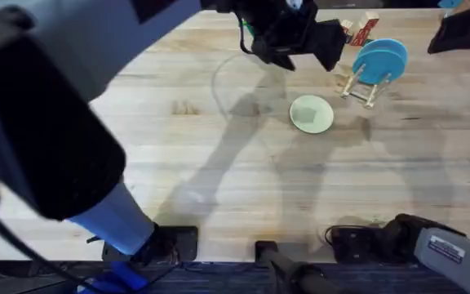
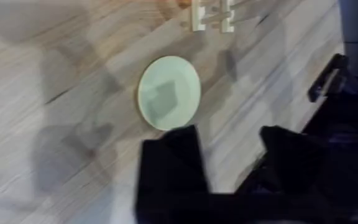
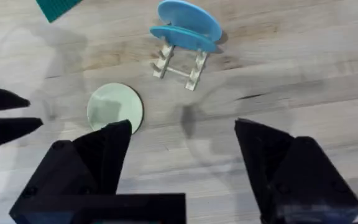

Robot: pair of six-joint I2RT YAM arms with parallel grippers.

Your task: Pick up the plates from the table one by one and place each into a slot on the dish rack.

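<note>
From overhead, my left arm rises large and blurred on the left and reaches far across the table (image 1: 219, 188), its gripper (image 1: 300, 45) a dark mass hanging over the far middle; from here I cannot tell how its fingers stand. Just right of it the dish rack (image 1: 364, 88) stands near the far right, and two blue plates sit upright in it, the paler sky-blue plate (image 1: 386, 51) and a deeper teal plate (image 1: 372, 67) close against it. The pale yellow-green plate (image 1: 311, 113) lies flat on the wood, just left of and nearer than the rack, apart from it. My right arm's base shows at the near right edge, and its gripper hangs high over the table at the far right. In my left wrist view, my left gripper (image 2: 229, 158) is spread wide with nothing between its black fingers (image 2: 169, 165); the yellow-green plate (image 2: 169, 93) lies flat just past one fingertip, and the feet of the rack (image 2: 211, 17) show beyond it. In my right wrist view, my right gripper (image 3: 182, 152) is also spread wide and empty, high over the table; the yellow-green plate (image 3: 114, 107) lies flat near one finger (image 3: 107, 152), and farther off the rack (image 3: 180, 62) holds the two blue plates (image 3: 188, 25) on edge.
</note>
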